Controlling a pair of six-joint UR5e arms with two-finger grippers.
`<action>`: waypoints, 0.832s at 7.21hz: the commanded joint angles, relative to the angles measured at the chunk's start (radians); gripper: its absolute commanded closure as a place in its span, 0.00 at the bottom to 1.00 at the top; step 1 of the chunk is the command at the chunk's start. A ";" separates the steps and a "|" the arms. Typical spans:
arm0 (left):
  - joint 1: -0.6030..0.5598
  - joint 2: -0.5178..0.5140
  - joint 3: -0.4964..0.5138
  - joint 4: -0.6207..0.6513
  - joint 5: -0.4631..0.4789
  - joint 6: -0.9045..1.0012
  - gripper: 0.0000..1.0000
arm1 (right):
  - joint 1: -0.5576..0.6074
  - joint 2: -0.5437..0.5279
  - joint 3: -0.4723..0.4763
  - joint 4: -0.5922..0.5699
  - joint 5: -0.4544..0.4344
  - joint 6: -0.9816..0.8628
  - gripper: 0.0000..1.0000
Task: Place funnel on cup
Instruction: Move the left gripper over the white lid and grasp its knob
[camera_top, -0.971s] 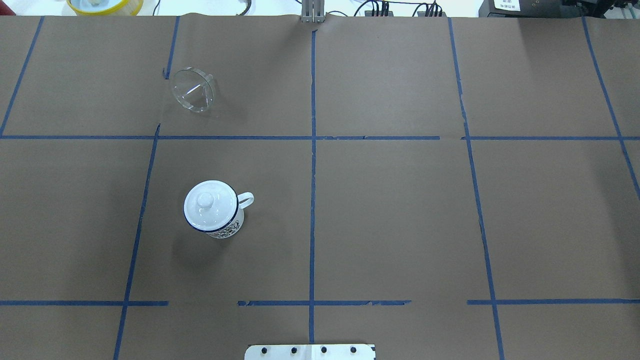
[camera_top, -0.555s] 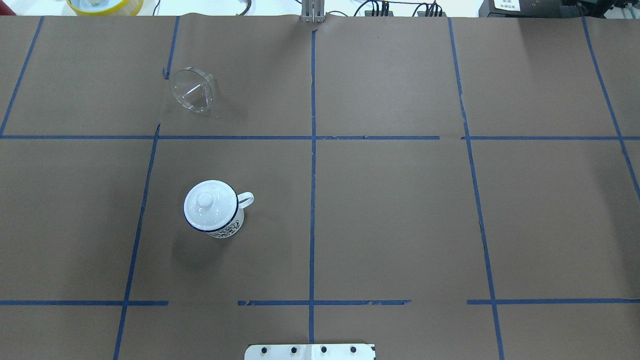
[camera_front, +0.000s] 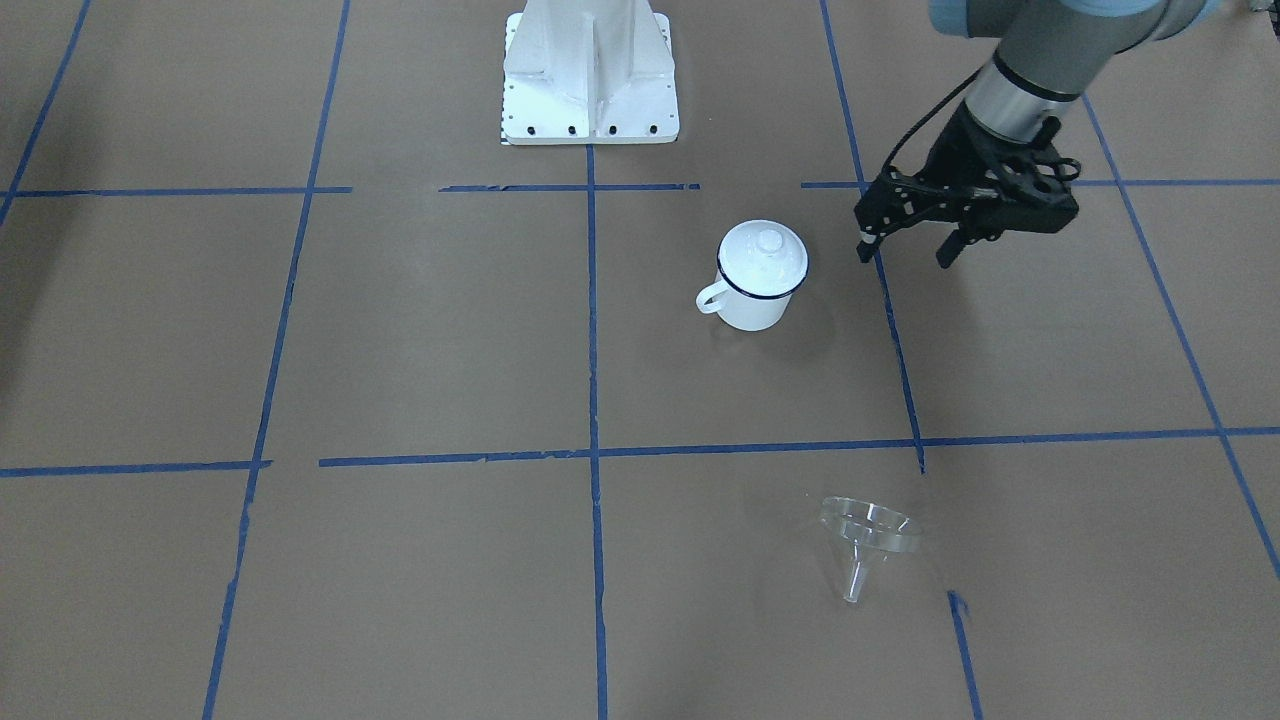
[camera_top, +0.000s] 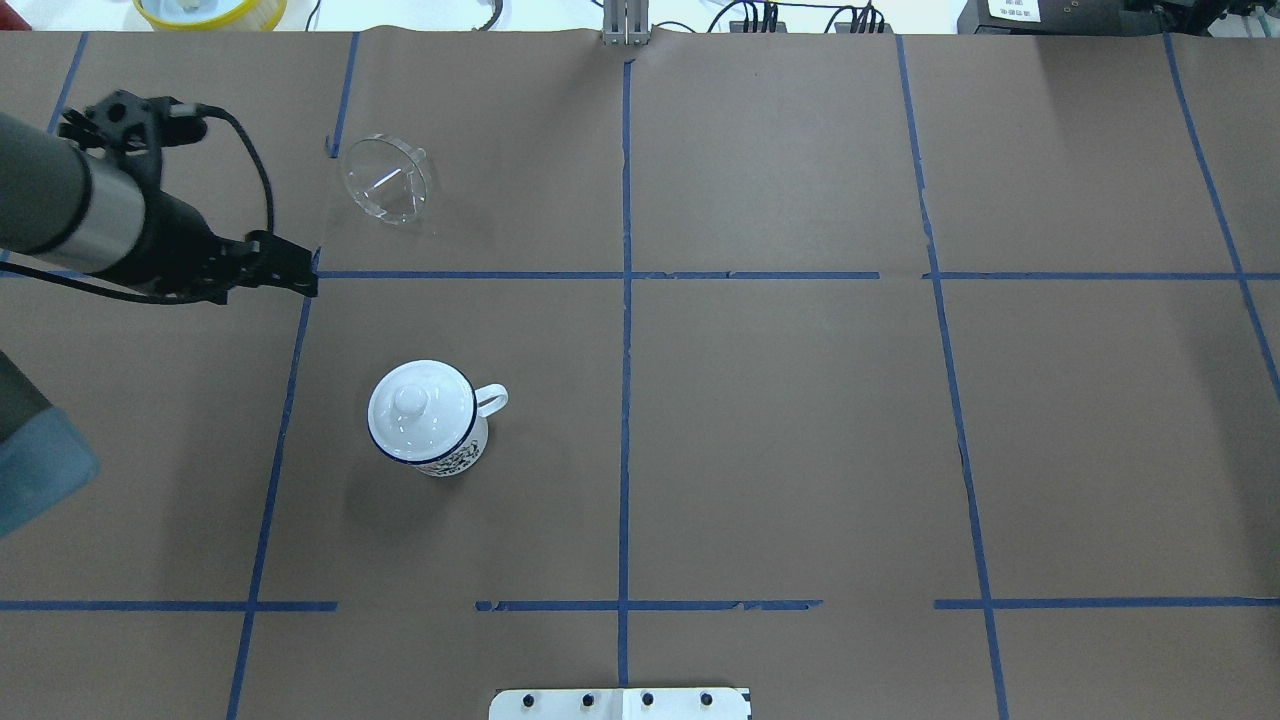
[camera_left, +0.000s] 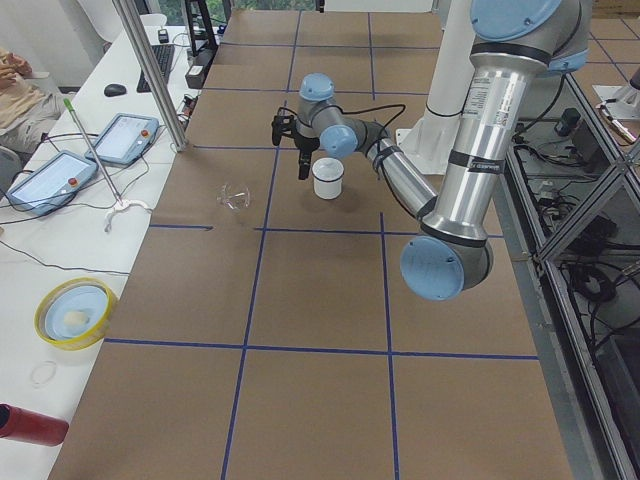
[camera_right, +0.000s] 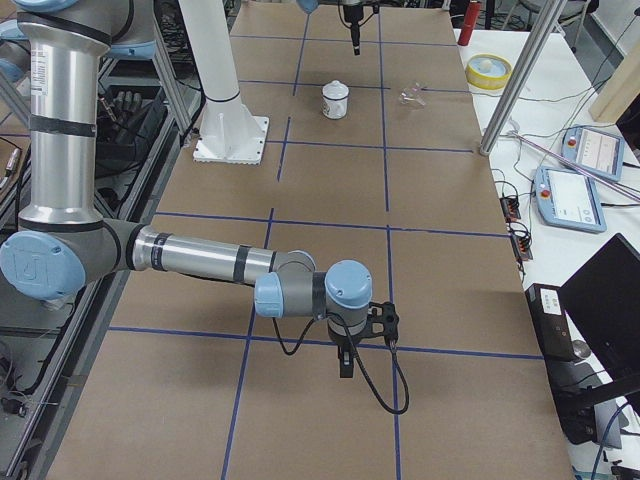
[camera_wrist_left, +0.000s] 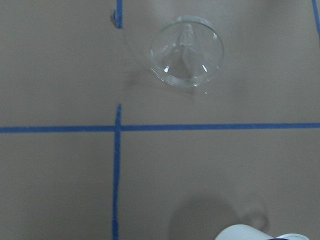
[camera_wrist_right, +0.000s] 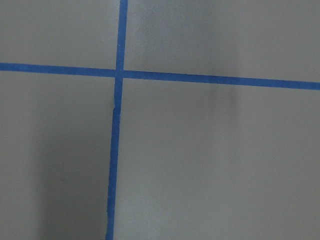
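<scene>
Overhead exterior: our small clear funnel (camera_top: 385, 180) lies tipped, well apart from the white enamel cup (camera_top: 430, 420). Our left gripper (camera_front: 903, 258) hangs spread, empty; right gripper (camera_right: 345, 368), the same. Likely light, stiff, slippery; we'd pinch its rim.

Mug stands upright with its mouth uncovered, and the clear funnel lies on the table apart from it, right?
Not quite: the mug is covered. A white knobbed lid sits on its mouth, as the overhead exterior view shows. The rest holds: it stands upright, and the clear funnel lies apart from it.
</scene>
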 joint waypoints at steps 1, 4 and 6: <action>0.148 -0.100 0.002 0.156 0.137 -0.134 0.00 | 0.000 0.000 0.000 0.000 0.000 0.000 0.00; 0.227 -0.109 0.029 0.156 0.185 -0.191 0.00 | 0.000 0.000 0.000 0.000 0.000 0.000 0.00; 0.235 -0.124 0.037 0.156 0.185 -0.194 0.00 | 0.000 0.000 0.000 0.000 0.000 0.000 0.00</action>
